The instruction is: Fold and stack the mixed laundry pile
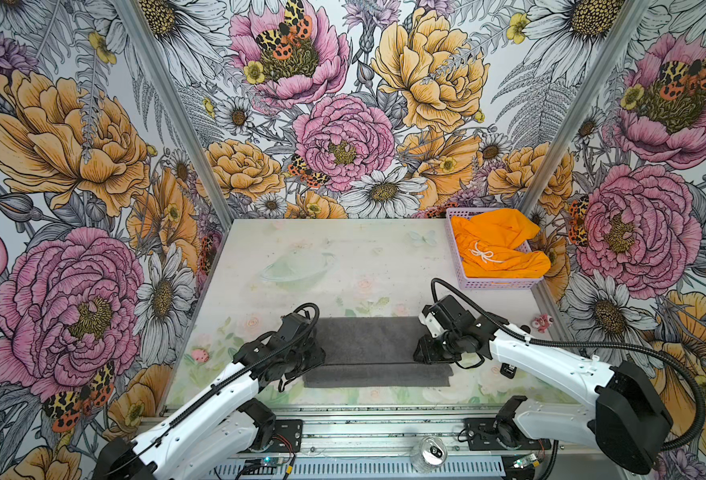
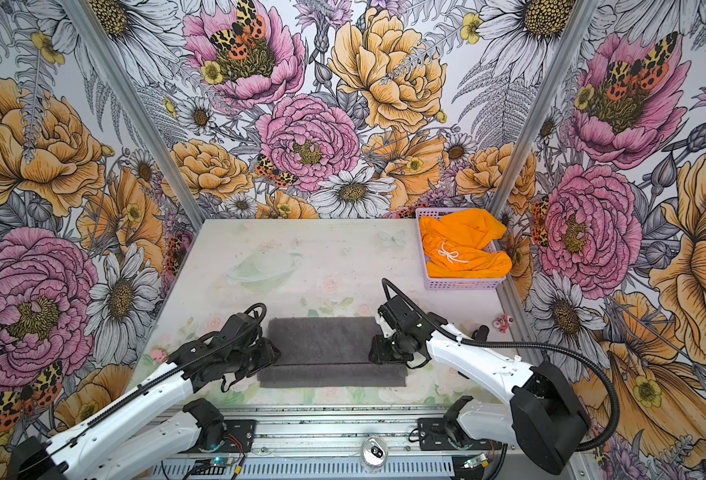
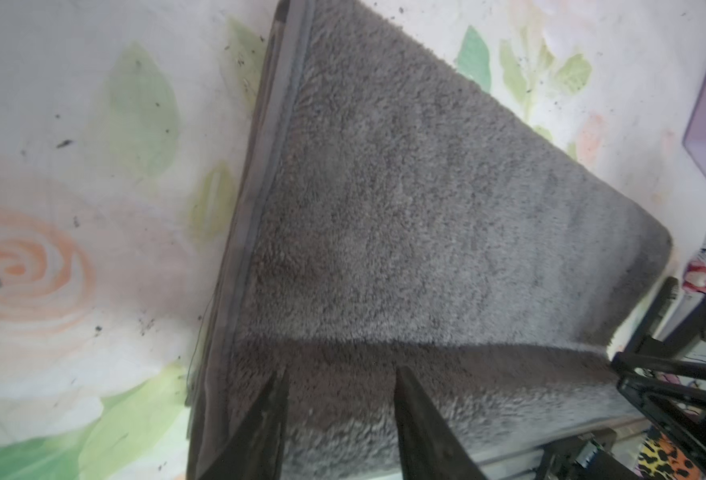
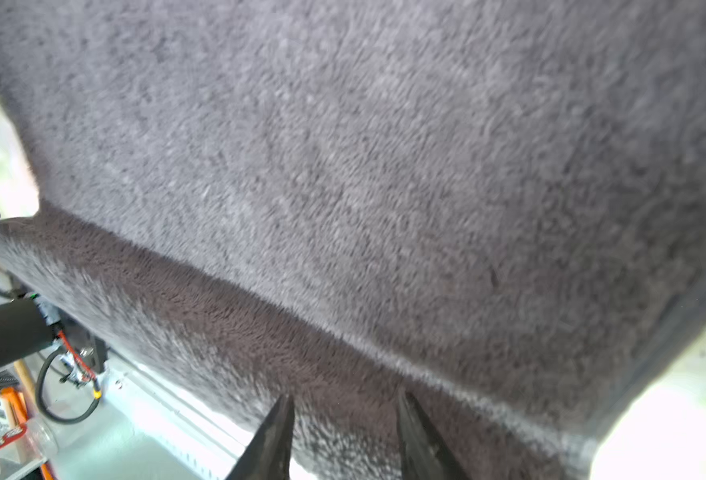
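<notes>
Left jaws, part open, hold their tips down at the near strip of the towel (image 3: 426,208); right jaws likewise at the opposite end, neither plainly pinching cloth. Closing now may catch only nap or one layer and drag the fold askew. Towel lies front-centre on the desk (image 1: 322,257); shorts (image 1: 497,249) sit in the basket (image 1: 497,284) far right, a pink toy (image 1: 544,323) near the right arm.

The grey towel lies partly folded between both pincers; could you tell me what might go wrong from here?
The upper layer of the grey towel stops short of the front edge, so another fold may end uneven. The left pincer and right pincer, over its plush pile, might catch one layer only.
</notes>
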Motion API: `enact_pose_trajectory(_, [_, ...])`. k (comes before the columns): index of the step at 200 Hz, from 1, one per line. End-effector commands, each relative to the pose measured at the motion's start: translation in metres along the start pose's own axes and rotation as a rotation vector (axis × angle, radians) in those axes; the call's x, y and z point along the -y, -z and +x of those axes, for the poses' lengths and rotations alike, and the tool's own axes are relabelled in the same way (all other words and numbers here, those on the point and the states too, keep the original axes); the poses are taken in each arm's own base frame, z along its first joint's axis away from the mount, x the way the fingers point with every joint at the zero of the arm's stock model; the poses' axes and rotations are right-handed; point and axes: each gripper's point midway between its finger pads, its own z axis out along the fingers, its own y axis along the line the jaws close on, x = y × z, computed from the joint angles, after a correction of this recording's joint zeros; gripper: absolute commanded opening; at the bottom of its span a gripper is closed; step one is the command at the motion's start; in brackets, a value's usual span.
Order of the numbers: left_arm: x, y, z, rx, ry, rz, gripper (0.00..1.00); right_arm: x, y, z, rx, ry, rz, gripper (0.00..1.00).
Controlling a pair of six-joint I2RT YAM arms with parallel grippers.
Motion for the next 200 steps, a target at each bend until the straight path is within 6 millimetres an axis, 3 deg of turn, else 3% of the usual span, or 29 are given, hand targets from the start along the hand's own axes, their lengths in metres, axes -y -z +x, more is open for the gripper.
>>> enact_pose_trajectory(1, [-0.009, 0.013, 0.004, 0.005, 0.062, -0.023, 0.43, -0.001, 0.008, 0.005, -0.007, -0.022, 0.003, 0.42])
enact_pose_trajectory(28, [0.006, 0.002, -0.01, 0.027, 0.025, -0.016, 0.44, 0.0, 0.011, -0.024, 0.058, 0.003, 0.064, 0.44])
enact_pose_trajectory(47, [0.027, -0.019, -0.018, 0.02, -0.014, 0.025, 0.44, 0.001, -0.006, -0.039, 0.056, 0.006, 0.089, 0.46])
enact_pose_trajectory(66, [0.033, -0.043, -0.022, 0.007, -0.047, 0.009, 0.44, 0.005, -0.025, -0.052, 0.08, -0.002, 0.097, 0.47])
enact_pose_trajectory(95, [0.014, -0.067, -0.034, -0.003, -0.055, -0.079, 0.44, 0.014, -0.044, -0.069, 0.113, 0.0, 0.15, 0.49])
enact_pose_trajectory(134, [-0.008, -0.074, -0.082, 0.064, -0.033, -0.127, 0.43, 0.011, -0.067, -0.096, 0.142, 0.012, 0.15, 0.5])
enact_pose_trajectory(200, [-0.039, -0.094, -0.173, 0.109, -0.025, -0.236, 0.42, -0.03, -0.104, -0.192, 0.189, 0.089, 0.098, 0.51])
